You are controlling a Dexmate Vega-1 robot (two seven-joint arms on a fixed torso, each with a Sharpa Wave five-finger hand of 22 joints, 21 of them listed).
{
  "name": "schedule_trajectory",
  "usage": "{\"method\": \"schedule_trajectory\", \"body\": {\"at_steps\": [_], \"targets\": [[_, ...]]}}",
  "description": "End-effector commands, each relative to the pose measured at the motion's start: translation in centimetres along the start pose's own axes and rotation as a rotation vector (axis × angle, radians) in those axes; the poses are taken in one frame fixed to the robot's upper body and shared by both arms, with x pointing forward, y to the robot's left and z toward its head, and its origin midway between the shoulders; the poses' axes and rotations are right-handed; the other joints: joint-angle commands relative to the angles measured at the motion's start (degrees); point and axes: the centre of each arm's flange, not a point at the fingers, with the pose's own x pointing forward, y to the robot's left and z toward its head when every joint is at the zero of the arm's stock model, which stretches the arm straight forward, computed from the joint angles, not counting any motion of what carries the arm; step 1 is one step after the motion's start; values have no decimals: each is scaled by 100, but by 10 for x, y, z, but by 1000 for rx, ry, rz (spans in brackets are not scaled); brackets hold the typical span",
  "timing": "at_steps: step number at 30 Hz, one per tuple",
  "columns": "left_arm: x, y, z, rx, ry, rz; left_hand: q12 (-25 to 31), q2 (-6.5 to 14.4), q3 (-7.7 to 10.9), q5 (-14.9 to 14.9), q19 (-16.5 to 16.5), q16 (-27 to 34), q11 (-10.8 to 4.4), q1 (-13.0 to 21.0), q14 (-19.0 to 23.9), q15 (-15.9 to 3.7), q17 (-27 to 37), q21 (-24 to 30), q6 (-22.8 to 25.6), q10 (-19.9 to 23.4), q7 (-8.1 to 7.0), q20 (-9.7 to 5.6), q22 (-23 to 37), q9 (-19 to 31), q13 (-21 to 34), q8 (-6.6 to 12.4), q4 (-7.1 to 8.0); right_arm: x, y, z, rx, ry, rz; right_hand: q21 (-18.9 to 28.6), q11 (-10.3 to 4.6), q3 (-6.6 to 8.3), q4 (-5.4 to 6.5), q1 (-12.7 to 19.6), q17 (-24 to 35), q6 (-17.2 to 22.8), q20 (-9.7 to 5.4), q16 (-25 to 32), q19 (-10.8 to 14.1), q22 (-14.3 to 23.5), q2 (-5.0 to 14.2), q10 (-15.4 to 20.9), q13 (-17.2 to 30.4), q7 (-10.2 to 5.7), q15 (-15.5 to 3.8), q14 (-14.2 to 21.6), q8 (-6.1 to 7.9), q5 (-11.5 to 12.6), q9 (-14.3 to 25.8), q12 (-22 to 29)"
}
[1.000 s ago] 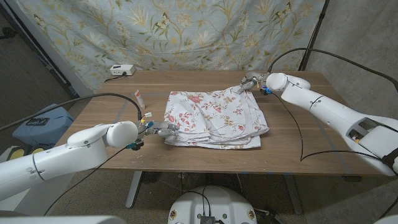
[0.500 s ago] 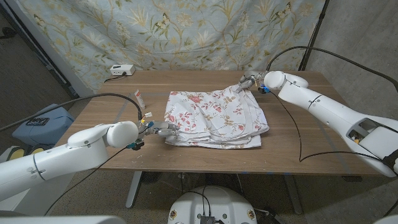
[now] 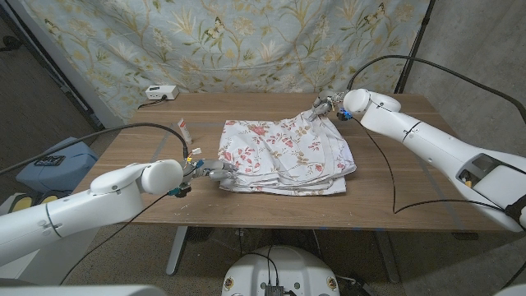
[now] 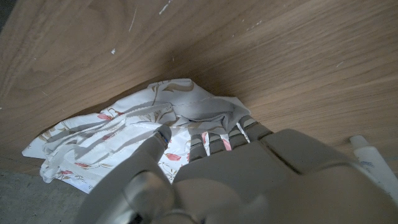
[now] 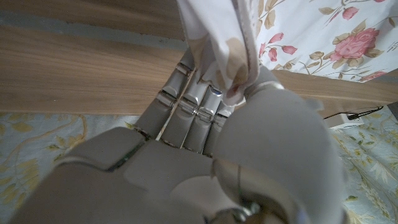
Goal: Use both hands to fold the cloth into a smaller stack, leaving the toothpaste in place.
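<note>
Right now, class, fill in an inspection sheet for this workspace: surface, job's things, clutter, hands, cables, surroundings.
Surface: wooden table, bare wood round the things.
Job's things: floral cloth, partly folded and rumpled; toothpaste beside it, apart.
Clutter: white box at the far edge.
Hands: left hand rests open at the cloth's near corner; right hand pinches its far corner, lifted.
Cables: black cable crosses the table.
Surroundings: patterned curtain behind.

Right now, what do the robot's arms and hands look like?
Both arms are smooth, white and rounded, like fat tubes with ball-shaped joints. The left hand and right hand are pale grey with jointed metal-looking fingers. Thin black cables loop along each arm, and small coloured bits sit at the wrists.
</note>
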Motion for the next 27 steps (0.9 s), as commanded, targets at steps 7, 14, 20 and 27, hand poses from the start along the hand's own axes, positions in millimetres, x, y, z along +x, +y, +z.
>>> {"method": "schedule_trajectory", "body": {"at_steps": [7, 14, 20, 27], "targets": [[2, 5, -2, 3, -10, 10, -1, -42, -6, -23, 28, 5, -18, 35, 55, 11, 16, -11, 58, 61, -15, 3, 17, 19, 12, 11, -44, -11, -5, 28, -24, 3, 39, 60, 43, -66, 16, 101, 42, -21, -7, -81, 29, 4, 20, 17, 77, 58, -224, 86, 30, 38, 11, -6], [2, 6, -4, 3, -15, 10, -1, -42, -10, -25, 31, 5, -22, 35, 55, 11, 18, -11, 60, 70, -15, 0, 17, 19, 12, 9, -53, -14, -4, 38, -29, -6, 48, 82, 92, -88, 31, 114, 65, -27, 9, -133, 17, 4, 34, 14, 92, 68, -218, 84, 31, 33, 3, -13], [2, 6, -4, 2, -16, 4, -5, -41, -13, -26, 28, 6, -32, 32, 57, 11, 21, -14, 64, 68, -13, -1, 17, 19, 12, 9, -59, -16, -2, 45, -28, -19, 59, 98, 97, -110, 25, 139, 95, -28, 25, -154, 7, 3, 24, 20, 106, 95, -220, 89, 32, 29, -3, -12], [-4, 4, -6, 2, -2, 12, -8, -37, -17, -27, 27, 5, -11, 33, 56, 3, 22, -16, 72, 66, -21, -4, 17, 19, 12, 10, -68, -18, -3, 54, -27, -36, 56, 117, 106, -128, 28, 166, 125, -46, 31, -184, -4, 3, 32, 7, 109, 100, -218, 95, 25, 28, -9, -27]]}}
